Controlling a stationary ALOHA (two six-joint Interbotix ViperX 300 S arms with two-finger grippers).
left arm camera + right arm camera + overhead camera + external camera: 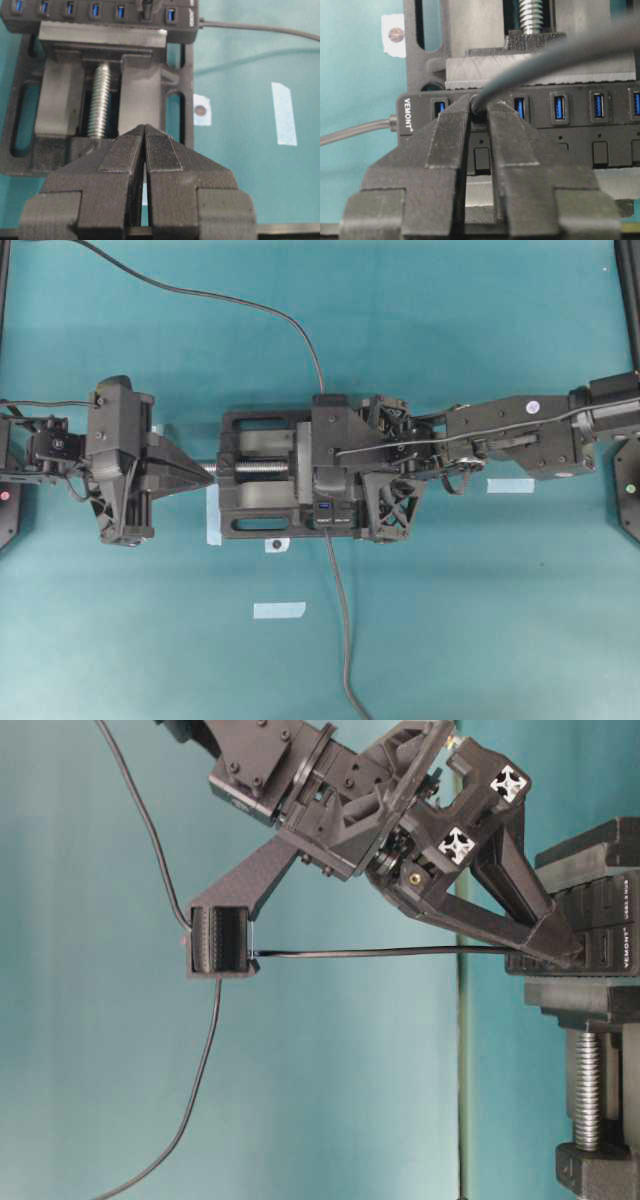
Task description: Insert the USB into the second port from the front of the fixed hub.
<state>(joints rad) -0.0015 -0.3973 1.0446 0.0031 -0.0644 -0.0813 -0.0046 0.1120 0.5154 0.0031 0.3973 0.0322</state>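
USB at the hub's second port

USB [479, 111] sits at the second port of the fixed hub [580, 125] (clamped in the vise [107, 90]), the right gripper [479, 117] narrowly parted around it. Left gripper [145, 150] rests clenched, apart, above the bench [450, 640].
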